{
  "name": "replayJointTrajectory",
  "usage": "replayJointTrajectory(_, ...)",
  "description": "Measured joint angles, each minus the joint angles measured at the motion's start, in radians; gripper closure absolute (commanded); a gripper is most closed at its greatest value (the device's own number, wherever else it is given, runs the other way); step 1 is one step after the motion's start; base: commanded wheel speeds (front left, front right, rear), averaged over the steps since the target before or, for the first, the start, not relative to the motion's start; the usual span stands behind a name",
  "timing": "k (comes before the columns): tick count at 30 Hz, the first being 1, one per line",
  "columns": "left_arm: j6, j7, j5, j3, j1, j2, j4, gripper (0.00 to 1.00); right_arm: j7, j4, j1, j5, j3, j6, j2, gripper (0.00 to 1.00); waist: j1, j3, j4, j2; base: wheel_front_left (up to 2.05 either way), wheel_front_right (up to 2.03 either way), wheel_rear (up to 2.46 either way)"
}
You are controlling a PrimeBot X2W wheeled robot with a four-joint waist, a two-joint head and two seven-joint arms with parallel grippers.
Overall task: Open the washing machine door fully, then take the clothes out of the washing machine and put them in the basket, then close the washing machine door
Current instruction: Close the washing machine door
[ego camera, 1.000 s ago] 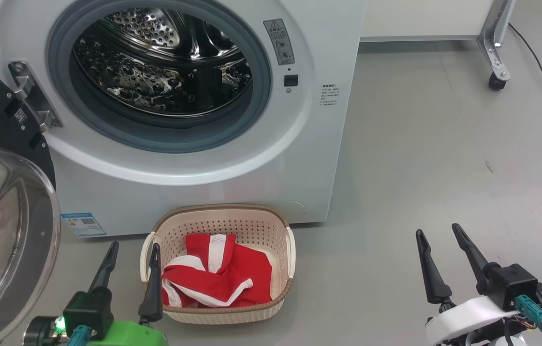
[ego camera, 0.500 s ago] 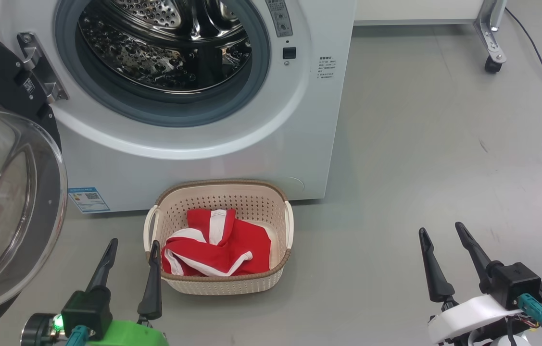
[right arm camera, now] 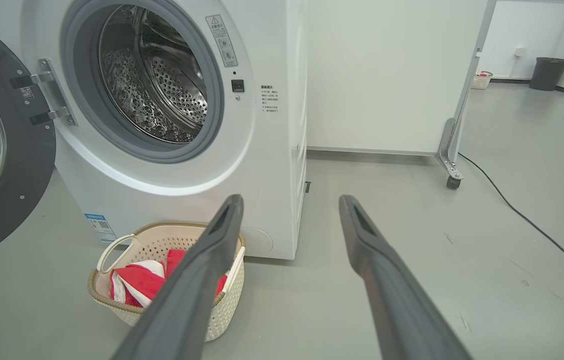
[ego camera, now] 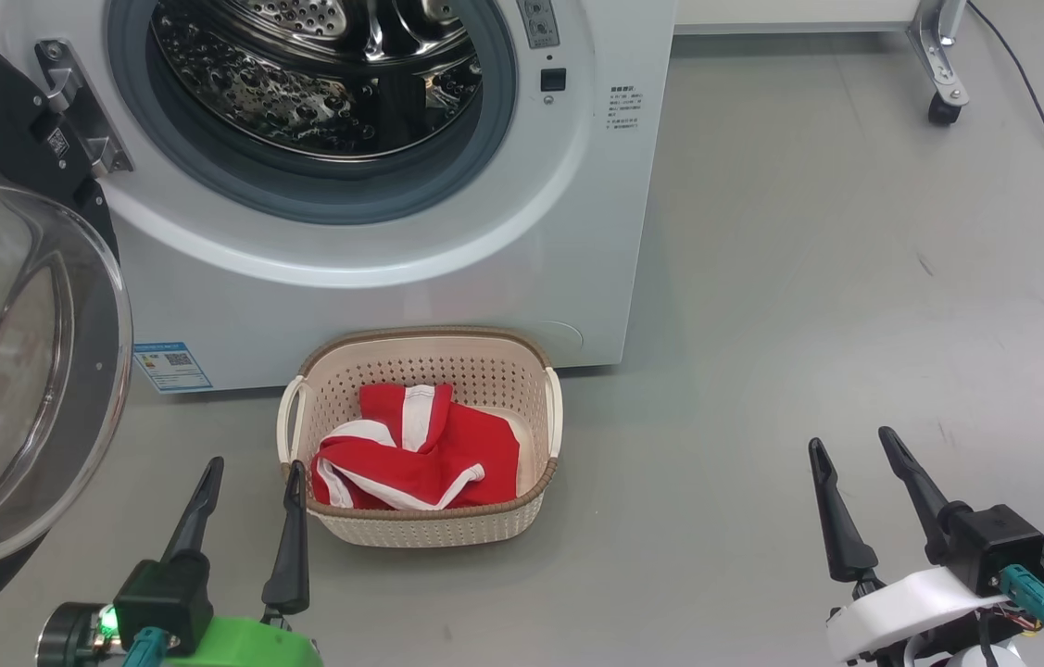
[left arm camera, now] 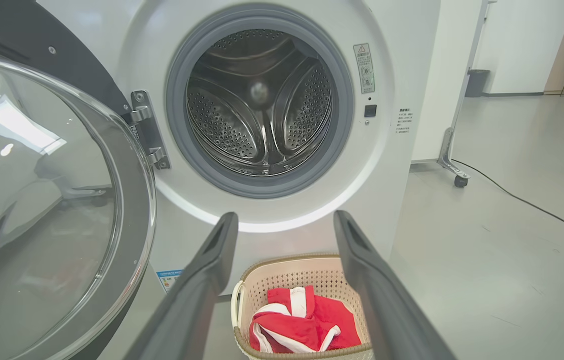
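The white washing machine [ego camera: 447, 278] stands with its door [ego camera: 12, 352] swung wide open at the left, glass bowl bulging toward me. Its steel drum [left arm camera: 261, 105] holds nothing that I can see. Red clothes [ego camera: 420, 454] with white trim lie in the cream basket [ego camera: 447, 530] on the floor before the machine. My left gripper [ego camera: 253, 474] is open, its fingertips just left of the basket's near left corner. My right gripper [ego camera: 850, 443] is open over bare floor, far right of the basket. Both hold nothing.
A white panel on a metal leg with a caster [ego camera: 940, 113] stands behind the machine at the right, with a black cable [ego camera: 1040, 130] across the grey floor. A dark bin [right arm camera: 547, 72] sits far back.
I have backed away from the machine, so the machine and basket slide up the picture. Both grippers stay open in the same spots in the picture.
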Motion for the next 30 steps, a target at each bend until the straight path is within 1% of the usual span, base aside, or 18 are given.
replayJointTrajectory(17, 0.000, -0.001, -0.001, -0.002, 0.000, 0.000, 0.007, 0.00, 0.005, 0.000, 0.000, 0.000, 0.000, 0.000, -0.008, 0.00, 0.0000, -0.015, 0.006, 0.0000, -0.01, 0.01, 0.00)
replayJointTrajectory(19, 0.000, -0.001, -0.001, -0.007, 0.000, 0.000, 0.008, 0.00, 0.005, -0.002, 0.001, 0.000, -0.006, -0.008, -0.010, 0.00, 0.0000, -0.015, 0.011, 0.0000, 0.00, 0.00, 0.00)
replayJointTrajectory(22, 0.000, -0.001, -0.001, -0.011, 0.000, 0.000, 0.008, 0.00, 0.005, -0.007, 0.006, 0.000, -0.014, -0.009, -0.016, 0.00, 0.0000, -0.014, 0.023, 0.0000, 0.00, 0.00, 0.00)
replayJointTrajectory(24, 0.000, -0.001, -0.001, -0.011, 0.000, 0.000, 0.008, 0.00, 0.005, -0.013, 0.006, 0.000, -0.016, -0.016, -0.017, 0.00, 0.0000, -0.013, 0.034, 0.0000, 0.00, 0.00, 0.00)
replayJointTrajectory(30, 0.000, -0.007, -0.001, -0.012, -0.001, 0.000, 0.007, 0.00, 0.005, -0.025, 0.007, 0.000, -0.024, -0.017, -0.025, 0.00, 0.0000, -0.006, 0.080, 0.0000, 0.00, 0.00, 0.00)
